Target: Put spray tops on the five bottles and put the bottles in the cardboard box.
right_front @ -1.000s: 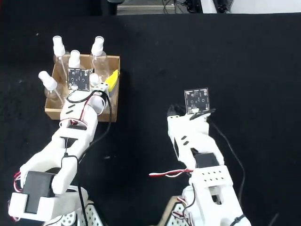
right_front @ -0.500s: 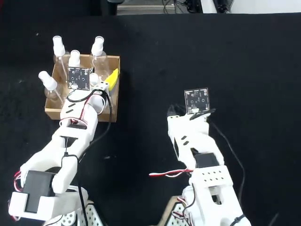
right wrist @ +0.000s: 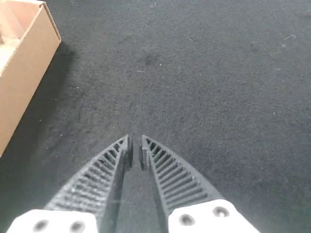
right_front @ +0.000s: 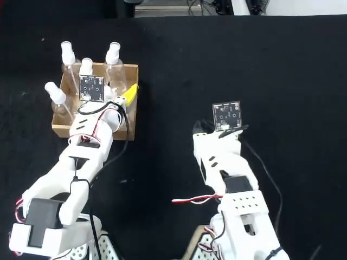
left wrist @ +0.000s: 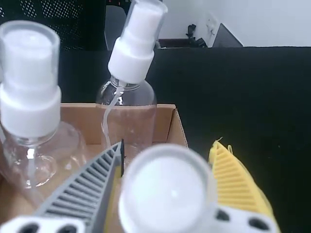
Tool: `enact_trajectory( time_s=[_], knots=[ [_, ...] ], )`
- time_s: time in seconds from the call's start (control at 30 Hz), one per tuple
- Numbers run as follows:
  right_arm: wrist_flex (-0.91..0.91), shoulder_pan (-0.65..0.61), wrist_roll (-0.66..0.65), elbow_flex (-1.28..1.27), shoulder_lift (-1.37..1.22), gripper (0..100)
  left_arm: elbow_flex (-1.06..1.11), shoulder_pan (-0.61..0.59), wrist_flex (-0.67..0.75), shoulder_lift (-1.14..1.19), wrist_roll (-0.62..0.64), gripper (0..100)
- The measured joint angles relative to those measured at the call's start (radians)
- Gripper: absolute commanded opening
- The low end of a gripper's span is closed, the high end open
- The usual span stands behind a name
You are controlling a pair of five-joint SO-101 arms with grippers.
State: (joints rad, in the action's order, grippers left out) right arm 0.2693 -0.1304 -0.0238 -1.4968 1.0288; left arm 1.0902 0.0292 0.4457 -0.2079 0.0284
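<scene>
Cardboard box (right_front: 132,111) almost packed
Left jaws grip the fifth bottle's spray top (left wrist: 167,194) to stand it inside by the other four bottles (right_front: 113,54); right jaws shut, parked aside over the surface (right_front: 244,65).

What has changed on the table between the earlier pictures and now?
The left gripper, its jaws around the white spray top of the fifth bottle, dipped slightly lower into the brown cardboard box. The right gripper, jaws shut, and the four other clear bottles stayed put.
</scene>
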Motion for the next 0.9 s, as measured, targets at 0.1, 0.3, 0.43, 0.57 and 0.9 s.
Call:
enact_trajectory(
  time_s=[0.1, 0.3, 0.43, 0.57, 0.9],
  knots=[
    [0.0, 0.0, 0.0, 0.0, 0.0, 1.1, 0.0, 0.0, 0.0, 0.0, 0.002, 26],
    [0.0, 0.0, 0.0, 0.0, 0.0, 1.1, 0.0, 0.0, 0.0, -0.003, 0.002, 26],
    [0.0, 0.0, 0.0, 0.0, 0.0, 1.1, 0.025, 0.0, -0.012, -0.068, 0.0, 26],
    [0.0, 0.0, 0.0, 0.0, 0.0, 1.1, 0.038, -0.002, -0.106, -0.157, 0.0, 26],
    [0.0, 0.0, 0.0, 0.0, 0.0, 1.1, 0.037, -0.002, -0.218, -0.184, -0.002, 26]
  ],
)
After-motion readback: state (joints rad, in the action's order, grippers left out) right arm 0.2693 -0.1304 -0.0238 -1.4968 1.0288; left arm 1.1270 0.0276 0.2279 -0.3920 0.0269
